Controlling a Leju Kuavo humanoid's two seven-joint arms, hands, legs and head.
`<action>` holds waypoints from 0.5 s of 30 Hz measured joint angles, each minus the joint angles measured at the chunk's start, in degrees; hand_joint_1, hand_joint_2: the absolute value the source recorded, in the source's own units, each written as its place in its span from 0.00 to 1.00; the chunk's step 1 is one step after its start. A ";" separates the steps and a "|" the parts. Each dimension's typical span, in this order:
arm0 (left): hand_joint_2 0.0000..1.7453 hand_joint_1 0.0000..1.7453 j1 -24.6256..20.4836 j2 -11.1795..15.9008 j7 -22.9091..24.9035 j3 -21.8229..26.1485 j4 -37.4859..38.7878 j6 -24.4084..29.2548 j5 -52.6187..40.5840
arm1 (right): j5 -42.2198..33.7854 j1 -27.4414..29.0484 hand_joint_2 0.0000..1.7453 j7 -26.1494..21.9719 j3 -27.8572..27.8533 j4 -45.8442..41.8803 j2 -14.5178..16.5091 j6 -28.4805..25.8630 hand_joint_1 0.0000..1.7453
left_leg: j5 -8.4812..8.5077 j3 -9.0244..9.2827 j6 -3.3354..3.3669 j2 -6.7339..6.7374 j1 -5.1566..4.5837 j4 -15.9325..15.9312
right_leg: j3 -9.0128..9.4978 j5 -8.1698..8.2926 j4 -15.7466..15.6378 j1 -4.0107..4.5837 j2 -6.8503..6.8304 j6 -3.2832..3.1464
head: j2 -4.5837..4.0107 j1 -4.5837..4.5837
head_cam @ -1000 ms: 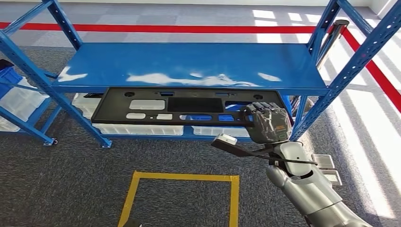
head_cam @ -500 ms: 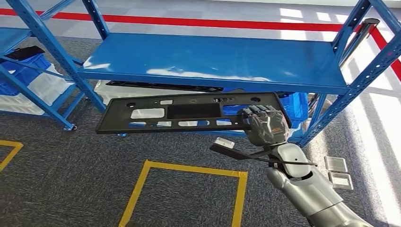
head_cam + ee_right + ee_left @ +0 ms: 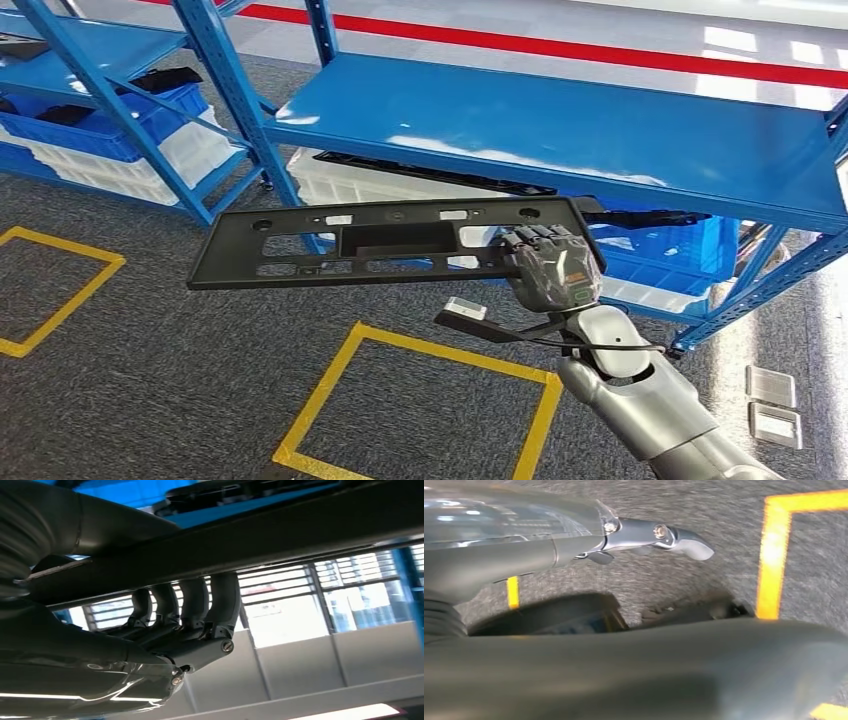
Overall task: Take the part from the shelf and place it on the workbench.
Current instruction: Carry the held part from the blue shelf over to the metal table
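Nearest, on the grey carpet, lies a square of yellow tape [image 3: 420, 400]; a second taped outline [image 3: 60, 290] sits off to the left. The right arm [image 3: 650, 400] rises from the lower right, silver and jointed, with a thin black cable looped at the wrist. Its right hand [image 3: 550, 268] is clamped on the right end of the part [image 3: 380, 243]. In the right wrist view the dark fingers [image 3: 200, 605] curl up around the panel's edge, with the thick thumb on the other face.

The part is a long, flat, black plastic panel, roughly rectangular with slightly slanted ends. It has one large rectangular cut-out near the middle, several smaller rounded slots along both long edges, and small round holes near its corners. It is held out in the air, nearly level, stretching leftward from the hand, in front of the shelf [image 3: 560, 130] and clear of it.

The left hand [image 3: 659, 535] hangs low over the carpet near a yellow line; one metal-jointed finger sticks out, and I cannot tell whether the hand is apart or closed.

Behind the part stands the blue steel shelf, its wide top board bare and glossy. Beneath that board lie another black panel [image 3: 430, 172] and white [image 3: 350, 188] and blue [image 3: 670, 250] bins. Another blue rack [image 3: 90, 60] with bins stands at the far left, and a red stripe [image 3: 560, 45] crosses the floor beyond.
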 joint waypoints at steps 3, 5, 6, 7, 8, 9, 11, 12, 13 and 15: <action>1.00 0.00 0.04 -0.03 0.01 0.01 0.00 0.00 0.02 | 0.00 -0.03 1.00 0.01 0.04 -0.03 0.01 0.00 1.00 | 0.01 -0.03 -0.02 -0.08 0.00 -0.02 | 0.02 0.00 0.01 0.02 -0.08 -0.01 | 0.00 0.00; 1.00 0.00 0.06 -0.07 0.02 0.02 0.00 0.00 0.04 | 0.00 -0.05 1.00 0.02 0.07 -0.07 0.02 0.00 1.00 | 0.02 -0.04 -0.03 -0.12 0.00 -0.03 | 0.03 0.00 0.01 0.03 -0.13 -0.02 | 0.00 0.00; 1.00 0.00 0.07 -0.07 0.03 0.03 0.00 0.00 0.04 | 0.00 -0.06 1.00 0.02 0.08 -0.08 0.02 0.00 1.00 | 0.03 -0.05 -0.04 -0.14 0.00 -0.04 | 0.04 0.00 0.01 0.04 -0.14 -0.03 | 0.01 0.00; 1.00 0.00 0.08 -0.07 0.03 0.03 0.00 0.00 0.04 | 0.00 -0.06 1.00 0.02 0.10 -0.09 0.02 0.00 1.00 | 0.03 -0.05 -0.05 -0.16 0.00 -0.04 | 0.04 0.00 0.01 0.04 -0.16 -0.03 | 0.01 0.00; 1.00 0.00 0.09 -0.07 0.04 0.04 0.00 0.00 0.04 | 0.00 -0.06 1.00 0.02 0.12 -0.10 0.02 0.00 1.00 | 0.04 -0.06 -0.06 -0.19 0.00 -0.05 | 0.04 0.00 0.01 0.05 -0.18 -0.04 | 0.02 0.00; 1.00 0.00 0.11 -0.07 0.04 0.04 0.00 0.00 0.04 | 0.00 -0.06 1.00 0.02 0.13 -0.11 0.02 0.00 1.00 | 0.05 -0.06 -0.08 -0.21 0.00 -0.05 | 0.05 0.00 0.01 0.05 -0.21 -0.05 | 0.02 0.00; 1.00 0.00 0.13 -0.07 0.04 0.07 0.00 0.00 0.05 | 0.01 -0.06 1.00 0.02 0.18 -0.13 0.03 0.00 1.00 | 0.06 -0.06 -0.10 -0.26 0.00 -0.06 | 0.05 -0.01 0.01 0.05 -0.25 -0.07 | 0.02 0.00; 1.00 0.00 0.13 -0.07 0.04 0.08 0.00 0.00 0.06 | 0.02 -0.06 1.00 0.02 0.20 -0.14 0.04 0.00 1.00 | 0.06 -0.06 -0.11 -0.28 -0.01 -0.06 | 0.05 -0.01 0.01 0.05 -0.27 -0.08 | 0.02 0.00; 1.00 0.00 0.14 -0.07 0.04 0.09 0.00 0.00 0.07 | 0.02 -0.06 1.00 0.02 0.23 -0.15 0.05 0.00 1.00 | 0.07 -0.06 -0.12 -0.31 -0.01 -0.06 | 0.06 -0.01 0.00 0.04 -0.30 -0.09 | 0.02 0.00; 1.00 0.00 0.16 -0.07 0.04 0.10 0.00 0.00 0.07 | 0.02 -0.06 1.00 0.02 0.27 -0.16 0.06 0.00 1.00 | 0.07 -0.06 -0.14 -0.37 -0.01 -0.05 | 0.06 -0.01 -0.01 0.02 -0.37 -0.12 | 0.01 0.00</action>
